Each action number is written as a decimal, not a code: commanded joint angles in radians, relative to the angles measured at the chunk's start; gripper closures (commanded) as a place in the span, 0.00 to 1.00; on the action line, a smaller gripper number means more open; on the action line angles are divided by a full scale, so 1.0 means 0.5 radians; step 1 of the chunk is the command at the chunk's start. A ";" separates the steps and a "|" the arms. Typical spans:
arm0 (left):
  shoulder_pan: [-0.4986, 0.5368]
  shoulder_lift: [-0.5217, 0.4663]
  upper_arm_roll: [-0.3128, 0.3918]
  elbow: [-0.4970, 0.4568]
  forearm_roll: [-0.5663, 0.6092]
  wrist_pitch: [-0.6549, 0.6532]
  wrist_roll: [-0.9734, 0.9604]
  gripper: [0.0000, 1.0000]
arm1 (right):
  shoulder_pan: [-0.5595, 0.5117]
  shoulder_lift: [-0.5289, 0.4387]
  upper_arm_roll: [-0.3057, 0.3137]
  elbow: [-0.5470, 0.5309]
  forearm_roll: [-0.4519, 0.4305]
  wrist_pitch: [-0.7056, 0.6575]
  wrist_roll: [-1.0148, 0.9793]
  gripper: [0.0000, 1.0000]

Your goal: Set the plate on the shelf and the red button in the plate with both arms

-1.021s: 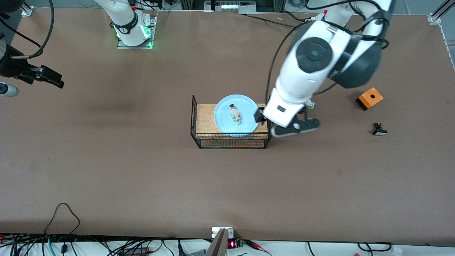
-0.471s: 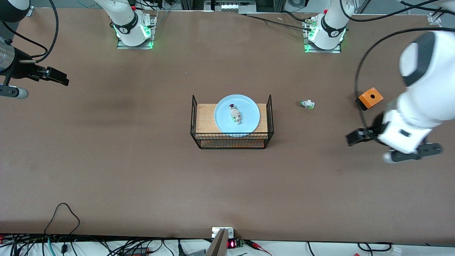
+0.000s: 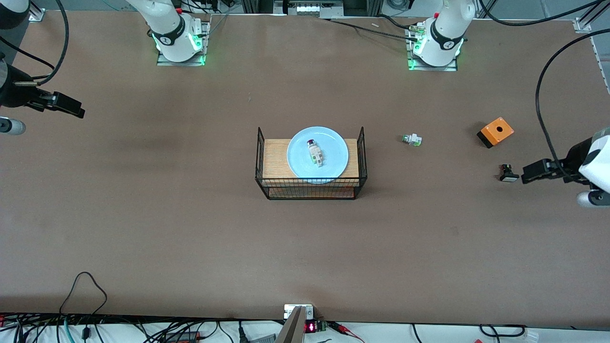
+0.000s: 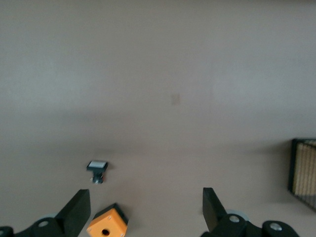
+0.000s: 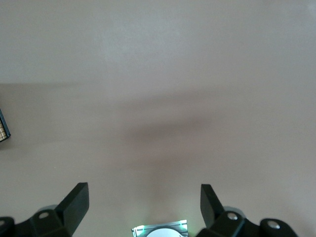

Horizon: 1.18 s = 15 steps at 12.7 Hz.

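Your plate [image 3: 317,155] sits on wooden board in wire rack [image 3: 310,186], mid-table — red button [image 3: 314,153] lies on plate, red cap pointing toward robots' bases. Your left gripper [image 3: 536,171] hangs over left arm's end of table, fingers spread wide, nothing held; black part [image 3: 508,173] just beside it, orange box [image 3: 495,132] near. Right gripper [image 3: 66,105] over right arm's end — wide open, empty. Green-tipped part [image 3: 412,139] lies between rack and box.

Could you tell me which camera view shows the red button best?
The front view: the red button lies in full sight on the plate, which sits on the rack. Neither wrist view shows the button; each catches only an edge of the rack.
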 commanded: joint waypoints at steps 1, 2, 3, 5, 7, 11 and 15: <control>0.005 -0.256 -0.045 -0.436 0.010 0.234 0.048 0.00 | 0.011 0.020 0.006 0.060 0.040 -0.002 0.018 0.00; -0.034 -0.315 -0.045 -0.565 0.007 0.341 0.045 0.00 | 0.014 0.017 0.012 0.060 0.049 -0.005 0.021 0.00; -0.065 -0.364 -0.045 -0.645 0.010 0.400 0.048 0.00 | 0.014 0.017 0.015 0.060 0.053 -0.008 0.021 0.00; -0.111 -0.419 -0.048 -0.680 0.004 0.370 0.054 0.00 | 0.014 0.020 0.015 0.060 0.053 -0.008 0.018 0.00; -0.112 -0.423 -0.052 -0.652 -0.014 0.333 0.033 0.00 | 0.011 0.023 0.015 0.060 0.053 -0.002 0.018 0.00; -0.093 -0.469 -0.052 -0.646 -0.014 0.287 0.023 0.00 | 0.005 0.023 0.015 0.060 0.046 -0.002 0.015 0.00; -0.105 -0.490 -0.055 -0.643 -0.011 0.257 -0.056 0.00 | 0.008 0.023 0.015 0.060 0.046 -0.005 0.015 0.00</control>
